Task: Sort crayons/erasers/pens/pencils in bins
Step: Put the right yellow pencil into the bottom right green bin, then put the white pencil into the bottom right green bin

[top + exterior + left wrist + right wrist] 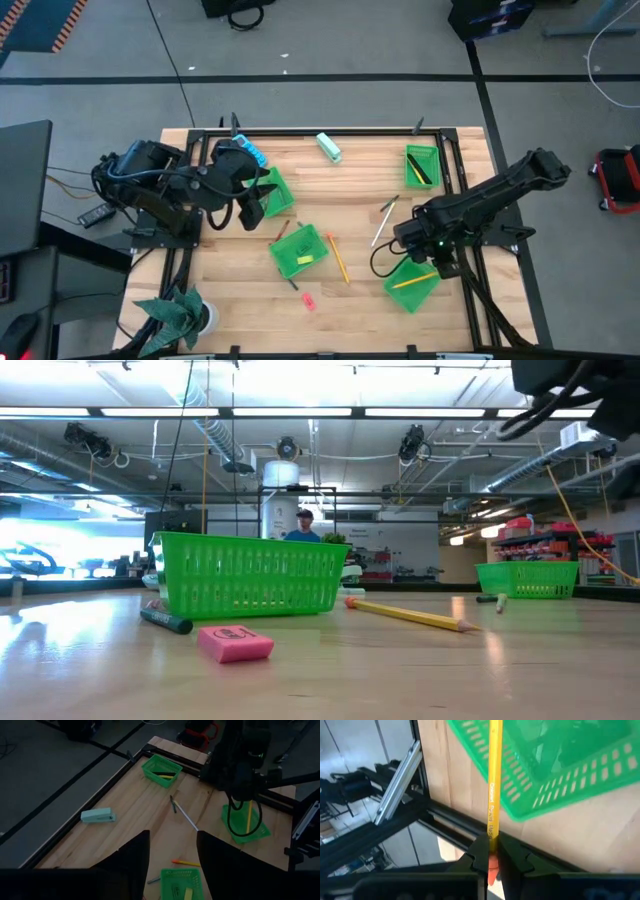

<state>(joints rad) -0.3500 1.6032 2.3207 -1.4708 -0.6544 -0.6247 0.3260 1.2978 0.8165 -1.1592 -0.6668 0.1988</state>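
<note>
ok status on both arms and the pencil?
Right gripper shut on yellow pencil, over near-right bin. Left gripper open, waiting above the left bin. Nothing in the way.

Two dark jointed arms, black cables, small green light on the right

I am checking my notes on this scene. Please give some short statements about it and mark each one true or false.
1. The right gripper holds a yellow pencil. True.
2. That pencil lies flat on the table. False: it is held over a green bin.
3. The left gripper's fingers are open and empty. True.
4. The pink eraser is inside a bin. False: it lies on the table.
5. The stapler lies on the table. True.
</note>
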